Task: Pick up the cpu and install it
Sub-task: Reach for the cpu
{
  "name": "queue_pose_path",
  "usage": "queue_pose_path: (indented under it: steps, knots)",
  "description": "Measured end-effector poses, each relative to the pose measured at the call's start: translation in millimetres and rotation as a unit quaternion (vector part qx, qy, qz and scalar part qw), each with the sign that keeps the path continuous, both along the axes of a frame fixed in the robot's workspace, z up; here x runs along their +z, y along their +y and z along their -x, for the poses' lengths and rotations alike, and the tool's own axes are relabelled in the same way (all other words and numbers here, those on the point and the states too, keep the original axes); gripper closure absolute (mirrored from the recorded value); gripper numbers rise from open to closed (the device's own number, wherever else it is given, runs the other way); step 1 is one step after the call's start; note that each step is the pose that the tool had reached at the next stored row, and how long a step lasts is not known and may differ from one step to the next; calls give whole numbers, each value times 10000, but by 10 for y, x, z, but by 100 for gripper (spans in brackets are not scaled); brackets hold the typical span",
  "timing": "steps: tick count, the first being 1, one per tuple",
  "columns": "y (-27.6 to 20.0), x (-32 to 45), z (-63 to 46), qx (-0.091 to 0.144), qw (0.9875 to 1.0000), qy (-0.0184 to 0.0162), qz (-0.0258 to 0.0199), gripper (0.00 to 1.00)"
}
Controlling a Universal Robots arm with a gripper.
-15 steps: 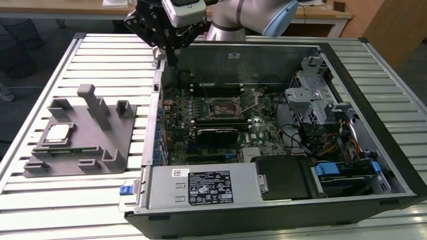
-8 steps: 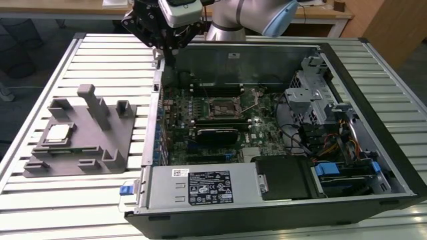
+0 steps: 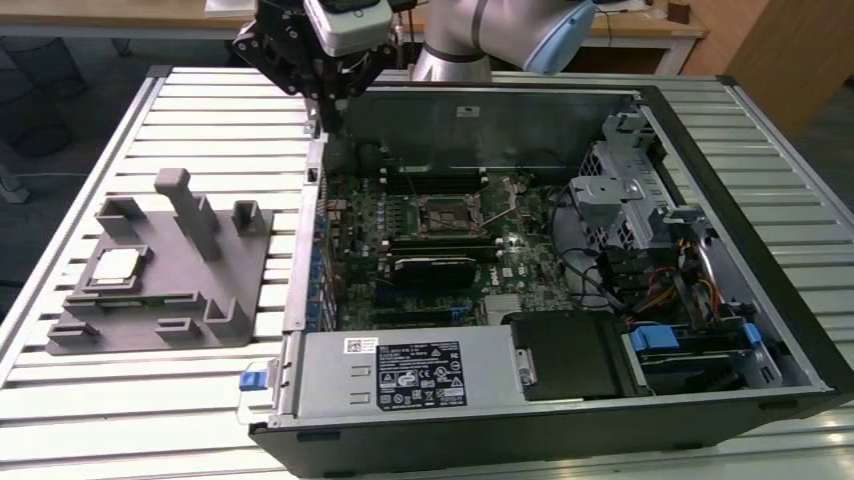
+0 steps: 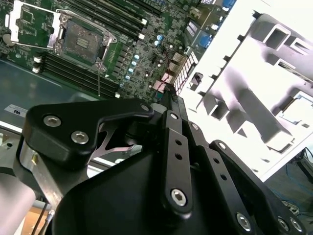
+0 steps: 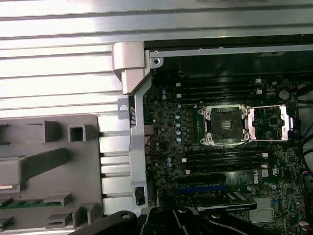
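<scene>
**Power supply**: nearest item, at the near edge of the open case. The case lies on its side on the slatted table.

**Fixture**: grey, on the table at the exterior view's left, just beside the case.

**Cpu**: lies flat in a pocket of the fixture (silver top up), well apart from the gripper.

**Socket**: mid-board inside the case. In the first wrist view its plate is swung open to one side.

**Gripper**: above the case's far corner at the exterior view's left, pointing down. In the second wrist view the gripper has its jaws drawn together, and it touches neither cpu nor socket.

**Arm**: farthest, behind the case's back wall.
</scene>
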State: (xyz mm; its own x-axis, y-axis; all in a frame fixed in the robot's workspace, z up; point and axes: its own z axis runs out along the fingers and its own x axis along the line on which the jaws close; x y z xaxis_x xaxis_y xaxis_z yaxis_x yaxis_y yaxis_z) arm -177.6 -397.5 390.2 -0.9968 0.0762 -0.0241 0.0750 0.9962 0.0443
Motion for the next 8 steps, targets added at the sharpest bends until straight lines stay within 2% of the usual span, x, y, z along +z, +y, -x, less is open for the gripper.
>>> queue_pose_path:
  steps: [8]
  knots:
    - [0,-5,68,0,10000,0,0,89]
